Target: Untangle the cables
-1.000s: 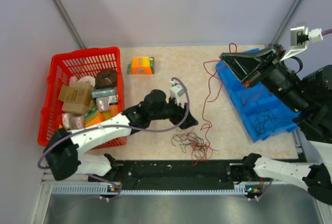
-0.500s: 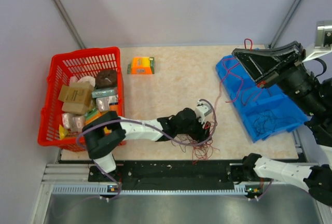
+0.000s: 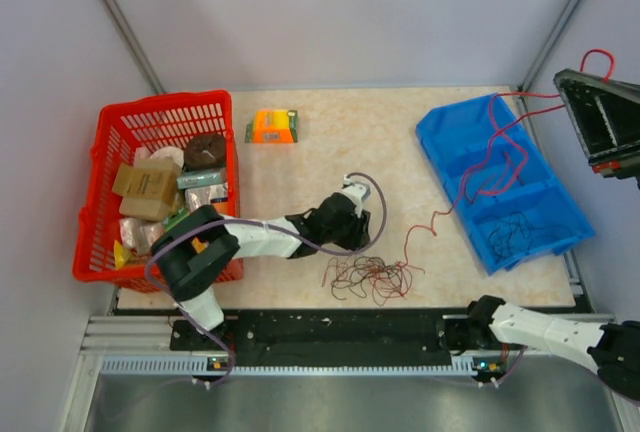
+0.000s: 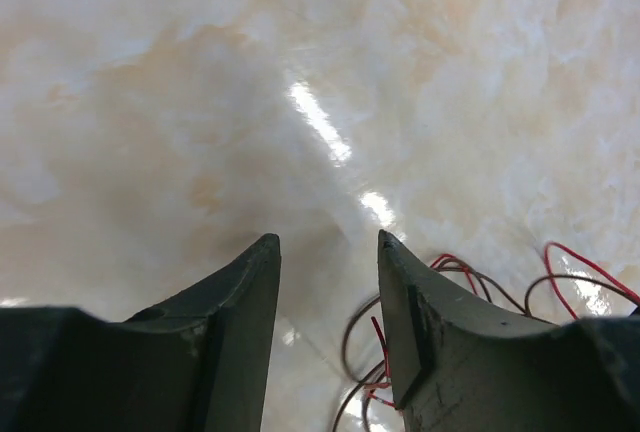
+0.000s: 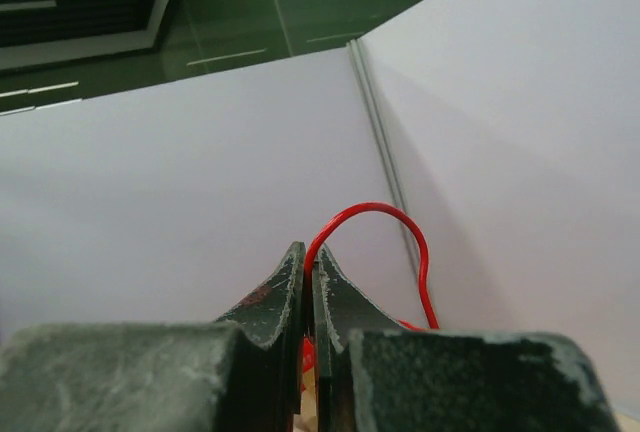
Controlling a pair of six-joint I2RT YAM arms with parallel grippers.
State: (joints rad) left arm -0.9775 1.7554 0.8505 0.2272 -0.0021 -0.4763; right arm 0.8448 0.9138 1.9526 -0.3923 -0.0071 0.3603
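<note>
Cables [image 3: 372, 274] lie tangled near the front edge of the table [image 3: 300, 122]. The left gripper [image 4: 325, 252] has come down low, its jaws narrower than before, half apart and empty just beside the tangle. Right gripper [image 5: 308, 264] has climbed higher, clamped on one red wire [image 5: 370, 206] trailing over the blue bin [image 3: 447, 130].
</note>
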